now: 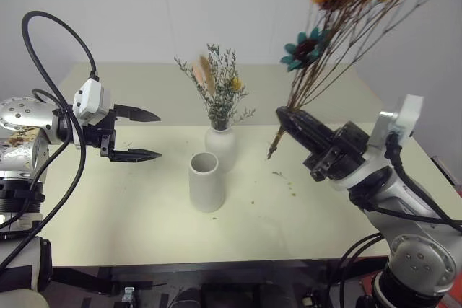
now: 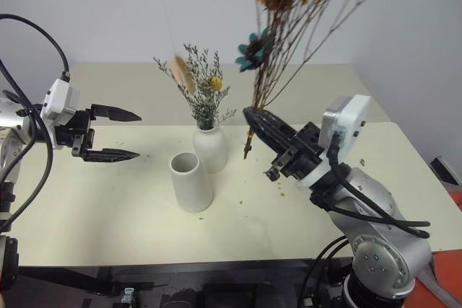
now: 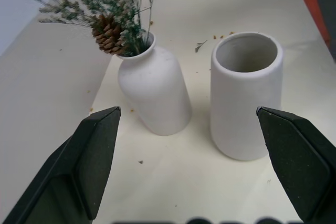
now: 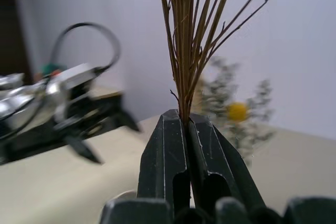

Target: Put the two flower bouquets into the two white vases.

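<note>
On the pale counter (image 1: 144, 214) stand two white vases side by side. The rounded bottle vase (image 1: 222, 146) sits a little farther back, and the grey-green bouquet (image 1: 216, 91) with its yellow ball bloom and pink plume is already standing in its narrow neck. Just in front of it, toward the robot's left, the wide-mouthed vase (image 1: 206, 182) stands upright and empty, its rim close to the bottle vase without quite touching.

The right claw (image 1: 289, 120) is clamped tight on the brown stems of the yellow-orange bouquet (image 1: 346, 5), gripping them near their lower ends. It holds the bunch in the air to the right of both vases, tilted so the blossoms lean up and away to the right; a teal flower sits among the stems, and the short stem ends poke out below the claw, above the counter.

The left claw (image 1: 137, 135) hovers to the left of the vases, its two fingers well apart, pointing sideways toward them and holding nothing.

A few dried crumbs (image 1: 289, 182) lie scattered on the counter near the right claw.
</note>
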Available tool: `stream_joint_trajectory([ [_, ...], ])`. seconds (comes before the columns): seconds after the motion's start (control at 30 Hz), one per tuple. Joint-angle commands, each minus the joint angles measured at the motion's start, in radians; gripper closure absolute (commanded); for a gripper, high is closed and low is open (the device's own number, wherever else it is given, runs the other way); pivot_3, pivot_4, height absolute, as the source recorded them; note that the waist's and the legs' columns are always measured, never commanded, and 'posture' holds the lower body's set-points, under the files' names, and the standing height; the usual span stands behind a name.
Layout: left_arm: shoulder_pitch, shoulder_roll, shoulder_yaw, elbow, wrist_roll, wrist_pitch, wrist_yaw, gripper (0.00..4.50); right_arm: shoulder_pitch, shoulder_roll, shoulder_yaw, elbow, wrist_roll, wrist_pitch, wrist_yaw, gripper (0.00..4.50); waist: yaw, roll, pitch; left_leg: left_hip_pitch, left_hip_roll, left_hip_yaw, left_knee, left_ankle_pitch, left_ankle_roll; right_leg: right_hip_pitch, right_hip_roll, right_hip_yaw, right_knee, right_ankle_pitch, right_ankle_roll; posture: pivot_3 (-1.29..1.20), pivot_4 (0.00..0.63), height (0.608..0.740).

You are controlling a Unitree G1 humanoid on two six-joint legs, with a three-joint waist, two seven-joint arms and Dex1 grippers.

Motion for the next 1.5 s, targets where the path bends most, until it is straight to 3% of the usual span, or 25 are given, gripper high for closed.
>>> stream_joint_trajectory([
  [0.03,-0.013,0.017,0.023,-0.028,-0.016,0.013,-0.007,0.0,-0.051,-0.01,0.095,0.081,-0.06,-0.124,0.083,4.46,-0.002,0.0,0.0,0.0,0.0,0.0,0.0,0.0,0.0,0.0,0.001,0.0,0.0,0.0,0.0,0.0,0.15,0.74],
  [0.27,0.023,0.04,0.061,-0.099,-0.04,0.072,0.021,0.0,-0.218,0.064,0.256,0.323,-0.171,-0.272,0.147,4.46,0.001,0.0,0.0,-0.001,0.001,0.0,0.0,0.0,0.0,-0.001,0.001,0.0,0.001,0.0,-0.001,0.0,0.15,0.74],
  [0.5,0.119,0.07,0.114,-0.201,-0.074,0.129,0.068,0.0,-0.299,0.139,0.313,0.42,-0.189,-0.289,0.137,4.46,0.004,0.0,0.0,-0.002,0.001,0.0,0.0,0.0,0.0,-0.002,0.0,0.0,0.001,0.002,-0.005,0.0,0.15,0.74],
  [0.83,0.188,0.074,0.154,-0.28,-0.106,0.174,0.131,0.0,-0.263,0.188,0.399,0.466,-0.233,-0.298,0.14,4.46,0.004,0.0,0.0,-0.001,0.001,0.0,0.0,0.0,0.0,-0.002,0.0,-0.001,0.001,0.002,-0.005,0.0,0.15,0.74],
  [1.13,0.19,0.075,0.154,-0.285,-0.106,0.173,0.146,0.0,-0.237,0.189,0.398,0.522,-0.274,-0.349,0.156,4.46,0.003,0.0,0.0,-0.001,0.001,0.0,0.0,0.0,0.0,-0.002,0.001,-0.001,0.001,0.002,-0.005,0.0,0.15,0.74],
  [1.27,0.185,0.074,0.15,-0.281,-0.103,0.169,0.146,0.0,-0.205,0.189,0.401,0.517,-0.283,-0.39,0.175,3.37,0.003,0.0,0.0,-0.001,0.001,0.0,0.0,0.0,0.0,-0.002,0.001,-0.001,0.001,0.002,-0.005,0.0,0.15,0.74],
  [1.5,0.163,0.073,0.139,-0.264,-0.096,0.156,0.137,0.0,-0.156,0.166,0.41,0.492,-0.292,-0.415,0.208,0.92,0.003,0.0,0.0,-0.001,0.001,0.0,0.0,0.0,0.0,-0.002,0.001,0.0,0.001,0.002,-0.005,0.0,0.15,0.74],
])
